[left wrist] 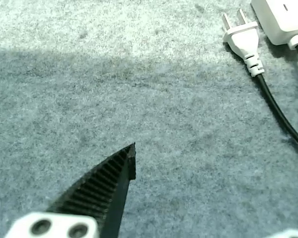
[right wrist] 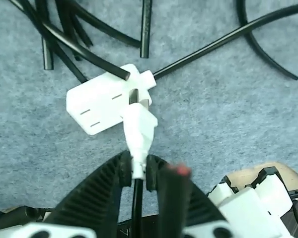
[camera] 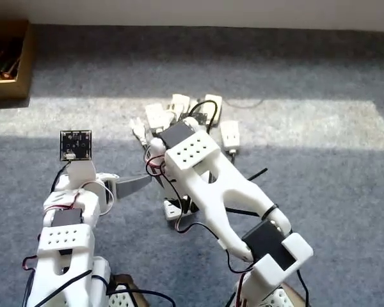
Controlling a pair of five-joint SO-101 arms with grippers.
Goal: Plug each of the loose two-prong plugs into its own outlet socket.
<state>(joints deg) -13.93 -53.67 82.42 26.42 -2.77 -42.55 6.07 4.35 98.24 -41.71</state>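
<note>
My right gripper (right wrist: 137, 171) is shut on the cable end of a white two-prong plug (right wrist: 138, 126). The plug's prongs meet one end of a white outlet block (right wrist: 97, 106) lying on the grey carpet. In the high view the right arm (camera: 205, 173) stretches over a cluster of white outlet blocks (camera: 179, 105). A loose white plug (left wrist: 243, 39) with a black cord lies next to another outlet block (left wrist: 283, 17), well ahead of my left gripper. The left gripper (camera: 131, 184) hangs over bare carpet, open and holding nothing, with one dark ribbed finger (left wrist: 111, 183) showing.
Black cables (right wrist: 64, 34) cross the carpet beyond the outlet block. A wooden box (camera: 9, 61) sits at the far left. Another white block (camera: 173, 211) lies under the right arm. Bare carpet extends to the right of the arms.
</note>
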